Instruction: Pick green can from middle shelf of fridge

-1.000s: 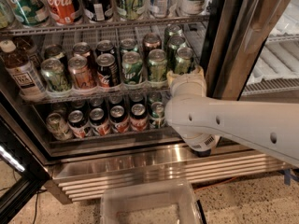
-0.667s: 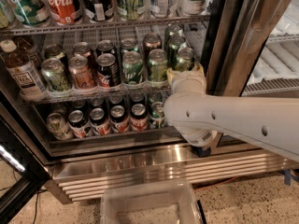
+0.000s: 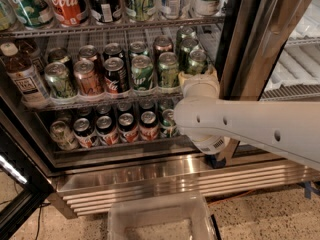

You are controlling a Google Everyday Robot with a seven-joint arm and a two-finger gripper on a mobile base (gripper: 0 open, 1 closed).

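The fridge (image 3: 150,176) stands open in front of me. Its middle shelf (image 3: 100,100) is a grey wire rack carrying rows of cans. Dark green cans stand in the rightmost column, and the front green can (image 3: 196,60) shows just above my wrist. My white arm comes in from the right. The gripper (image 3: 199,83) is at the right end of the middle shelf, right in front of that green can. Its finger tips show above the wrist housing. A brighter green "UP" can (image 3: 142,73) stands further left.
Cans, one a red Coca-Cola can (image 3: 70,4), fill the rack above. A brown bottle (image 3: 22,79) stands at the shelf's left end. More cans (image 3: 125,126) line the lower shelf. The steel door post (image 3: 250,44) is close on the right. A clear plastic bin (image 3: 160,219) sits below.
The arm has hardly moved. The gripper stays at the right end of the middle shelf, in front of the dark green cans.
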